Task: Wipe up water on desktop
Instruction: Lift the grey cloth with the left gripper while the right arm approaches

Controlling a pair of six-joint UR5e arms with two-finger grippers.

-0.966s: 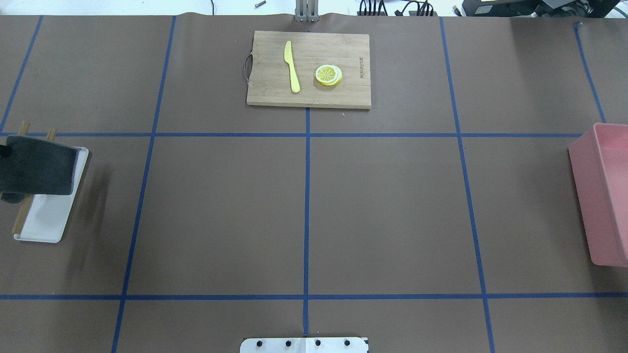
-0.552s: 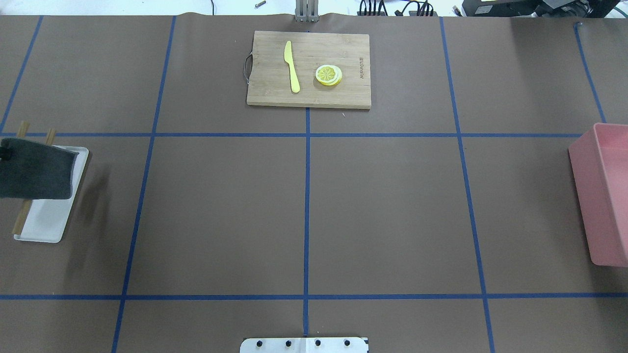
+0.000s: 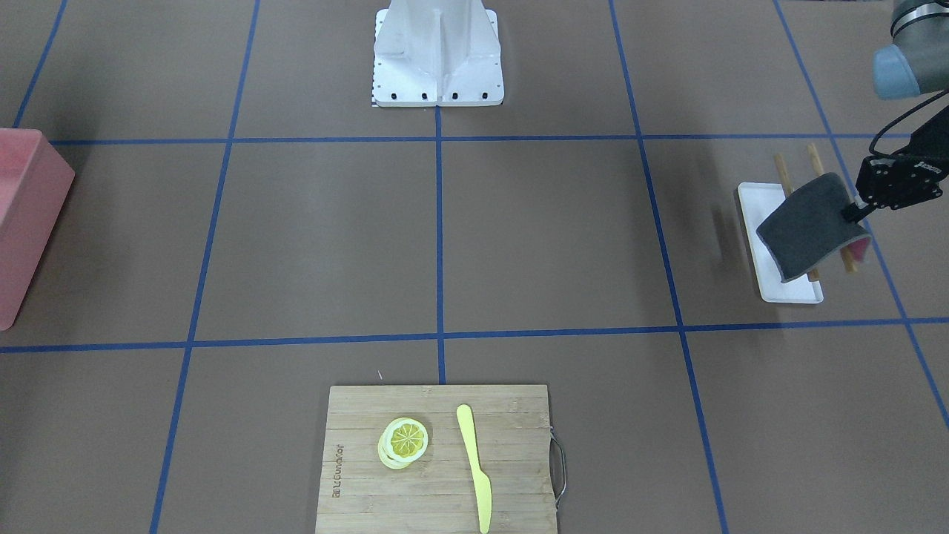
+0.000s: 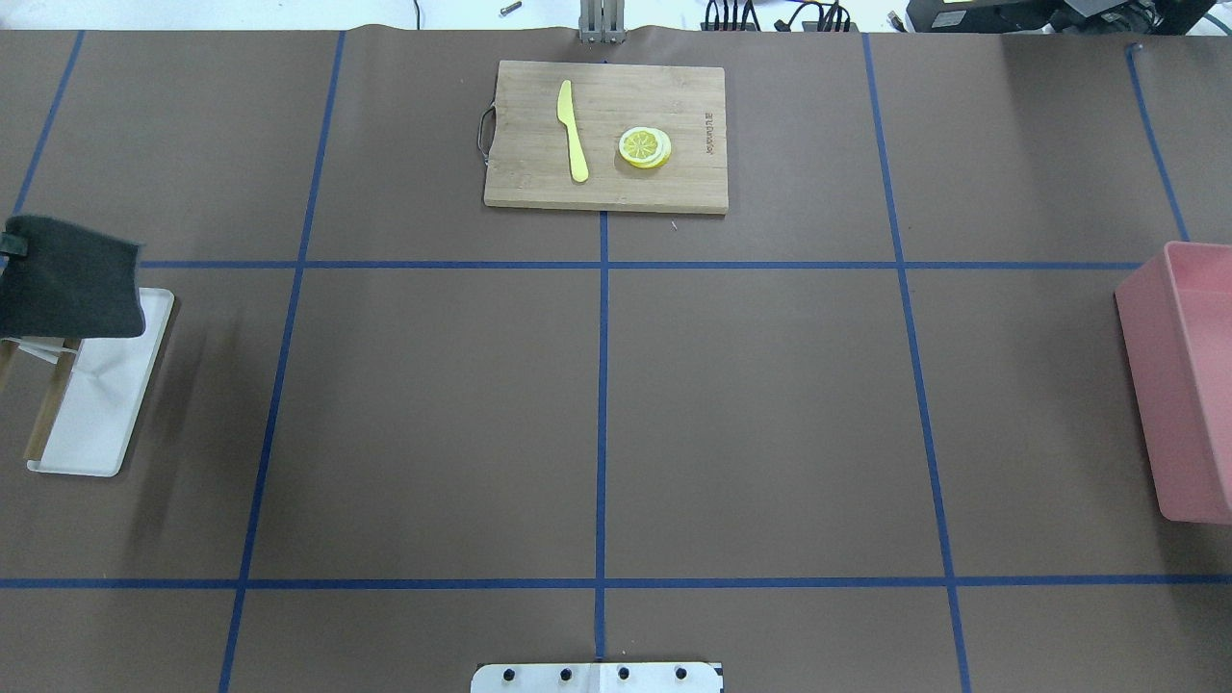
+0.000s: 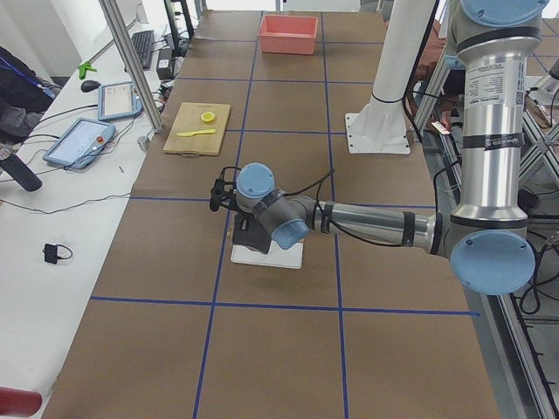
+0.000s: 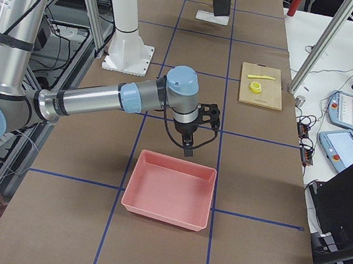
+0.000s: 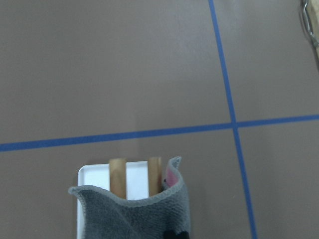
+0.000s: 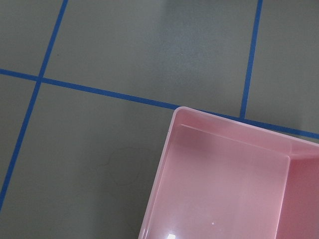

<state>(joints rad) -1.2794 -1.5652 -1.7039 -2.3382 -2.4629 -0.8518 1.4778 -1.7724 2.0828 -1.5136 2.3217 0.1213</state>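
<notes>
Your left gripper (image 3: 852,213) is clamped on one edge of a dark grey cloth (image 4: 69,279). The cloth hangs at the far left of the desktop (image 4: 433,414), over the end of the white tray (image 4: 101,423) farther from the robot's base, and appears clear of it. Two wooden sticks (image 7: 118,177) lie on that tray under the cloth.

At the centre, along the far edge, sits a bamboo cutting board (image 4: 604,183) carrying a yellow knife (image 4: 573,130) and lemon slices (image 4: 645,147), with neither arm near it.

At the right, the right gripper (image 6: 188,148) hovers by the rim of the pink bin (image 4: 1189,385). You cannot tell from these views whether its jaws are apart or together.

No puddle is plain in the wide views. The right wrist view shows a faint ring-shaped mark (image 8: 124,167) on the desktop just beside the bin's corner. It may be water, but that is unconfirmed.

Assessment: the cloth is in hand and no wiping contact has been made. You have yet to carry the cloth to the wet patch, press it down and sweep
</notes>
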